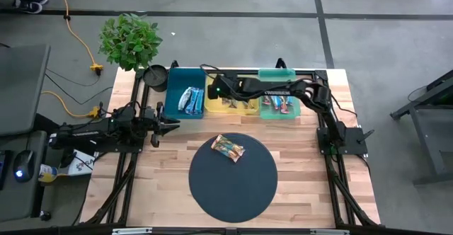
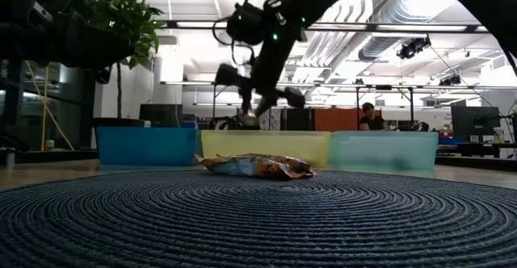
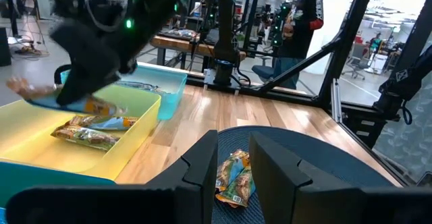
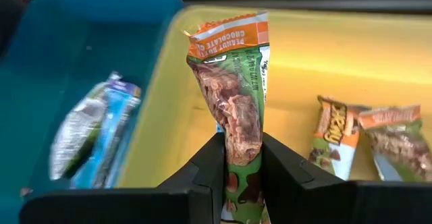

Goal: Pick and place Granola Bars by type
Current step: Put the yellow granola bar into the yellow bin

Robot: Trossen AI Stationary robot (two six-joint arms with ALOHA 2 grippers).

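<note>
The right gripper (image 4: 241,166) pinches a granola bar (image 4: 233,96) above the yellow bin (image 1: 225,108), where others lie; two bars wait on the counter's round mat (image 1: 233,192). The left gripper (image 1: 172,124) idles, nearly closed and empty.

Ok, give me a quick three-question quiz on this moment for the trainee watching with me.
1. True or false: the right gripper is shut on a granola bar above the yellow bin.
2. Which bin holds the blue-white bars? A teal bin B yellow bin C green bin
3. Fill in: two bars lie on the round dark ____.

The left gripper waits near the table's left side, its fingers close together and holding nothing.

Key: 1 true; 2 A; 3 mat.
</note>
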